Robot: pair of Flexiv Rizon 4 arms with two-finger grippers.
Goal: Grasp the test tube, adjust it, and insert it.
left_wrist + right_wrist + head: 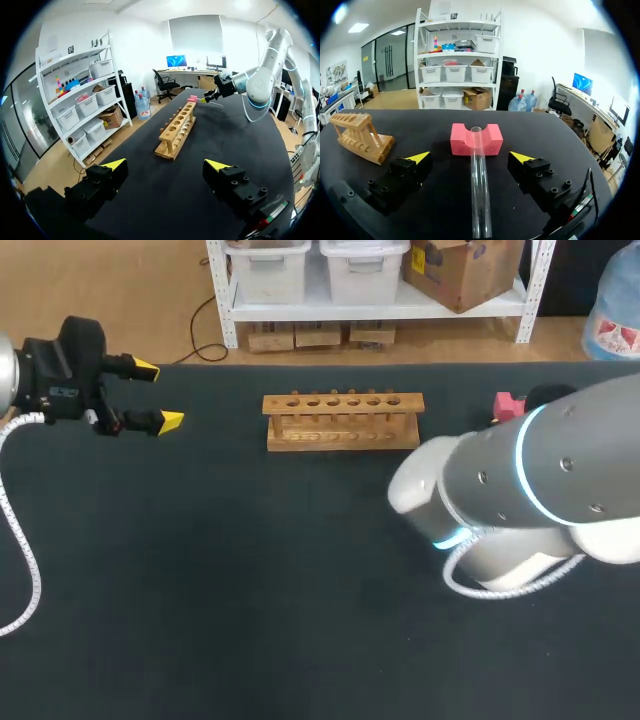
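Observation:
A clear glass test tube (480, 190) lies with its far end propped in the notch of a pink foam block (476, 139). My right gripper (470, 158) stands open, one yellow-tipped finger on each side of the tube, neither touching it. In the head view the right arm's body hides the tube and gripper; only a bit of the pink block (509, 405) shows. The wooden test tube rack (343, 421) stands at the table's far middle, its holes empty. My left gripper (158, 395) hangs open at the far left, well away from the rack (177, 131).
The black table (220, 580) spreads wide in front of the rack. My right arm's large grey body (520, 495) fills the right side of the head view. A white cable (20, 540) loops down from the left arm.

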